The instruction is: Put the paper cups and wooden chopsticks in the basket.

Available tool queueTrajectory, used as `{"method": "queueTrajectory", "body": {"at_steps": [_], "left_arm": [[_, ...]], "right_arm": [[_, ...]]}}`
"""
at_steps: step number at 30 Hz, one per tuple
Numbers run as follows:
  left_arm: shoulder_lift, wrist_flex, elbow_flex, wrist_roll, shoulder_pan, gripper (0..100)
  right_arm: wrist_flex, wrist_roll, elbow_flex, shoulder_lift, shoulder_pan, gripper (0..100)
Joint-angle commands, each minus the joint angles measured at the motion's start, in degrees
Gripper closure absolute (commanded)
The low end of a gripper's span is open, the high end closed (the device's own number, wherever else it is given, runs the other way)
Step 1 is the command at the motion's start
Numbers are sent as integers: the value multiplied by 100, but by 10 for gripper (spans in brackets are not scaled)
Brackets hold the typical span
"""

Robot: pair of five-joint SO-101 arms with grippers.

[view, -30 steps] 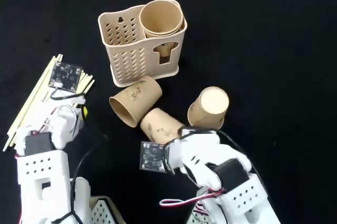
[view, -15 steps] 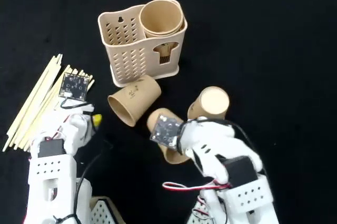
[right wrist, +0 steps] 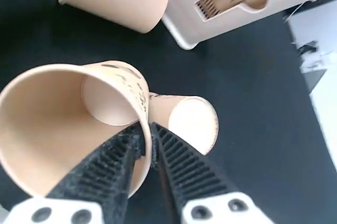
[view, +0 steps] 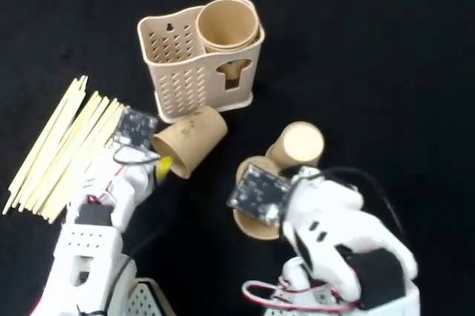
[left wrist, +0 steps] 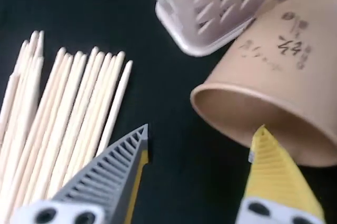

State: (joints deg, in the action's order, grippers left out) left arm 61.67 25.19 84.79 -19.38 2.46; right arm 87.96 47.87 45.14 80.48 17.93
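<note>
I read the right gripper (right wrist: 147,129) as nearly closed, pinching the wall of a paper cup (right wrist: 52,113) near centre (the wrist board covers most of it from above), beside an inverted cup (view: 298,144). The left gripper (left wrist: 201,129) stands wide open and holds nothing. It sits at the mouth of a tipped cup (view: 189,139), right of the wooden chopsticks (view: 59,145). The basket (view: 182,71), on the far side, holds a nested cup (view: 226,23); I cannot tell whether more sit beneath it.

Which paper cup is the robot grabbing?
The tilted cup nearest the robot, its wall pinched in the right end effector. The others are not gripped: the sideways cup by the basket, the upside-down cup, the basket cup.
</note>
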Motion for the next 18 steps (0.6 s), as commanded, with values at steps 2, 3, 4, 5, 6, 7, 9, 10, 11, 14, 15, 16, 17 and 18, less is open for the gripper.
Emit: {"method": "queueTrajectory", "body": {"at_steps": [2,3,4,5,6,7,9,10,11,14,15,16,17,18], "left_arm": [[44,-1495,699,44,-365,716],[44,-1653,769,44,-409,722],[35,-1776,796,44,-444,727],[35,-1881,822,44,-470,734],[35,-1916,831,53,-523,746],[35,-1899,848,53,-611,764],[79,-1934,954,44,-778,812],[88,-1934,971,44,-840,839],[88,-1934,971,44,-875,870],[88,-1899,884,26,-822,971],[88,-1899,857,26,-796,975],[88,-1899,857,35,-716,963],[88,-1899,840,35,-664,963],[88,-1899,822,35,-602,973]], "right_arm": [[185,-53,-673,-31,-53,986],[211,-53,-699,-31,-53,986],[220,-53,-716,-31,-53,986],[220,-53,-725,-31,-53,986],[211,-53,-725,-31,-53,986],[211,-53,-725,-31,-53,986],[202,-53,-725,-31,-62,986],[193,-53,-725,-31,-70,986],[185,-53,-725,-31,-70,986],[185,-53,-734,-31,-70,986],[185,-53,-734,-31,-70,986],[185,-79,-734,-31,-79,986],[185,-158,-734,-31,-79,986],[185,-211,-743,-31,-79,986]]}}
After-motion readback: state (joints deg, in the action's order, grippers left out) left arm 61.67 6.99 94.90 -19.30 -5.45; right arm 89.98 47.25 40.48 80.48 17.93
